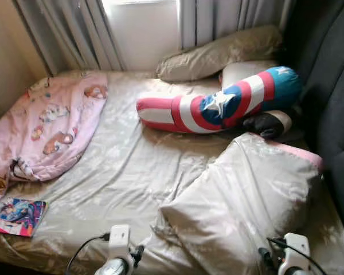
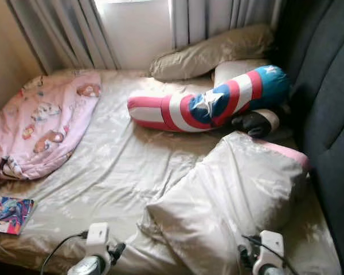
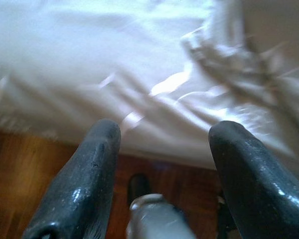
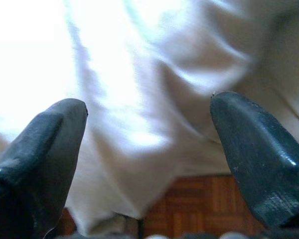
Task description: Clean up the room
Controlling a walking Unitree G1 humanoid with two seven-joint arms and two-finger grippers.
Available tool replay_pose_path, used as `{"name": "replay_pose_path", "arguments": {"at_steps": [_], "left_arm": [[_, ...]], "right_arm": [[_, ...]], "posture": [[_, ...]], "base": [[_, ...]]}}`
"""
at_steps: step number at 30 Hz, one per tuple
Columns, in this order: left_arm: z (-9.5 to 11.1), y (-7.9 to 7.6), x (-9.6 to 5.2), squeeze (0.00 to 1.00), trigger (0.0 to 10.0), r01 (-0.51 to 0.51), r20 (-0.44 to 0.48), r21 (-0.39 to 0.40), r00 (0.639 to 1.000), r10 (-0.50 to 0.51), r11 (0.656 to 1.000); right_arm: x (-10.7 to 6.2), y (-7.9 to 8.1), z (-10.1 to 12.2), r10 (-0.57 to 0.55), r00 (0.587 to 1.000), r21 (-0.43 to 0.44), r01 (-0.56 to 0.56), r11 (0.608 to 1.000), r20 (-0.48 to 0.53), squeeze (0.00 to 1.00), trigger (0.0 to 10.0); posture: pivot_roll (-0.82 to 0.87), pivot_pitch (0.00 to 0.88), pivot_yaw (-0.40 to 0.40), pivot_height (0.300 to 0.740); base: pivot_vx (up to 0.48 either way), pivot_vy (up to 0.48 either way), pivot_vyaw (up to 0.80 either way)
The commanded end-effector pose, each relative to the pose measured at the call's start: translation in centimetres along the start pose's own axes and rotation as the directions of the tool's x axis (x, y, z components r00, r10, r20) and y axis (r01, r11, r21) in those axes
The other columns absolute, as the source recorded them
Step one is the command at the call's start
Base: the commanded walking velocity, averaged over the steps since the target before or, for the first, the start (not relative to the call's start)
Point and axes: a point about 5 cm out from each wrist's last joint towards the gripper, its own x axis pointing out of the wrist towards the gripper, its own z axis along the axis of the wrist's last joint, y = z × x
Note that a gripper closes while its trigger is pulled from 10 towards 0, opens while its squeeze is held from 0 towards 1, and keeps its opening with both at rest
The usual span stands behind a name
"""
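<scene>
An unmade bed (image 1: 132, 172) with a creased beige sheet lies before me. A pink printed blanket (image 1: 51, 126) is bunched at its left side. A colourful magazine (image 1: 17, 216) rests at the front left corner. A red, white and blue star bolster (image 1: 218, 106) lies across the back. A large beige blanket (image 1: 246, 200) sits at the front right. My left gripper (image 3: 165, 127) is open over the bed's front edge, holding nothing. My right gripper (image 4: 148, 102) is open close to the hanging beige fabric (image 4: 154, 99), also holding nothing.
A beige pillow (image 1: 218, 54) leans under the curtained window (image 1: 140, 31). A dark padded headboard (image 1: 332, 103) runs along the right side, with a black item (image 1: 265, 124) against it. Wooden floor (image 3: 20, 169) shows below the bed's edge.
</scene>
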Motion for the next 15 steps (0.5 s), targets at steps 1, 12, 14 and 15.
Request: {"name": "replay_pose_path", "arguments": {"at_steps": [1,12,14,15], "left_arm": [[-0.4,0.8,-0.2,0.00,10.0,-0.023,0.007,-0.015,1.000,0.023,1.000],[10.7,0.2,0.4,0.00,10.0,0.025,0.441,0.062,0.896,-0.050,0.998],[11.0,0.1,0.2,0.00,10.0,0.028,0.470,0.064,0.881,-0.055,0.998],[11.2,0.0,0.1,0.00,10.0,0.031,0.481,0.065,0.875,-0.059,0.997]], "right_arm": [[0.0,0.4,-0.1,0.016,1.000,0.009,-0.016,1.000,0.011,0.00,10.0],[-0.8,0.5,-0.3,0.082,0.984,-0.075,-0.071,0.995,0.159,0.00,10.0],[-0.9,0.5,-0.7,0.087,0.982,-0.074,-0.075,0.994,0.165,0.00,10.0],[-1.0,0.4,-0.8,0.089,0.982,-0.073,-0.078,0.994,0.168,0.00,10.0]], "posture": [[0.03,0.000,0.057,0.731],[0.03,0.000,0.048,0.731],[0.03,0.000,0.044,0.731],[0.03,0.000,0.044,0.731]], "base": [[0.000,0.000,0.00],[0.000,0.000,0.00],[0.000,0.000,0.00],[0.000,0.000,0.00]]}}
